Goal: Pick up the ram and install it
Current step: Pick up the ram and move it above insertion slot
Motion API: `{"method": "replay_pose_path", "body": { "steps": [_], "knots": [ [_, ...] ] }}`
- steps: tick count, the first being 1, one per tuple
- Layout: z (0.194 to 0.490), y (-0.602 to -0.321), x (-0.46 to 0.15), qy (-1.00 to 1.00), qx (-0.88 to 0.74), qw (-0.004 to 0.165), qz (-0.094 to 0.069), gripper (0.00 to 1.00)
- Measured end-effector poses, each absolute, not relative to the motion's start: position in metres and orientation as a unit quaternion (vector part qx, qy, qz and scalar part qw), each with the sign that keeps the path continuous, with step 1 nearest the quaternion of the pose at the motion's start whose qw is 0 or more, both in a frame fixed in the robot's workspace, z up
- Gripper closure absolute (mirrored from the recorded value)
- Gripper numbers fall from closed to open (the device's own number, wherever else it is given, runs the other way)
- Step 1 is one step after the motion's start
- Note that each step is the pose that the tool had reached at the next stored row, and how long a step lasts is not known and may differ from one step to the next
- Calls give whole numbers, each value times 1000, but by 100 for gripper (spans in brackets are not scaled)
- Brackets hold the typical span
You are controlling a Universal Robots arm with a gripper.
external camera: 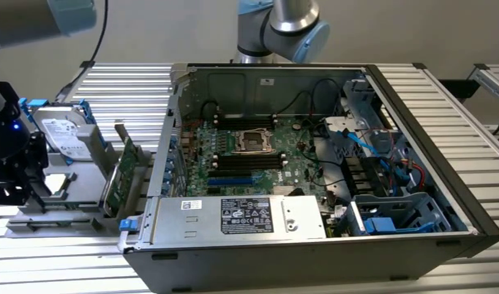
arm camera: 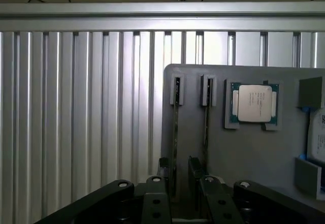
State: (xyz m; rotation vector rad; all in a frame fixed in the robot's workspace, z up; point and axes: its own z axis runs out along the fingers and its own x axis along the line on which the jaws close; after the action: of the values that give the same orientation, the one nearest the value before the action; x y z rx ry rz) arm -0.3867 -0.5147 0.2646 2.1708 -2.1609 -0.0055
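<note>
The claw is found released, its two black fingers held apart with a narrow gap left between them. The ram, a thin green stick seen edge-on, is held on edge in a slot of the grey holder plate and runs down into that gap; whether either finger is touching it cannot be told. A second stick is set in the neighbouring slot, just beside the first and outside the gap. Further along the plate from the claw, a square processor chip is seated between corner brackets. The plate is laid on a table of ribbed aluminium slats, which extends beyond the claw to a cross rail. On the same table, toward the exterior view's right of the claw, an open computer case is laid on its side, with its black memory slots exposed. A pale wall is seen behind the table.
</note>
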Motion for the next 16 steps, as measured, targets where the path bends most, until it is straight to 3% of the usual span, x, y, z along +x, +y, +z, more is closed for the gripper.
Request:
{"method": "replay_pose_path", "body": {
  "steps": [16],
  "knots": [
    [236, -520, -387, -705, 708, 39, -2, 70]
  ]
}}
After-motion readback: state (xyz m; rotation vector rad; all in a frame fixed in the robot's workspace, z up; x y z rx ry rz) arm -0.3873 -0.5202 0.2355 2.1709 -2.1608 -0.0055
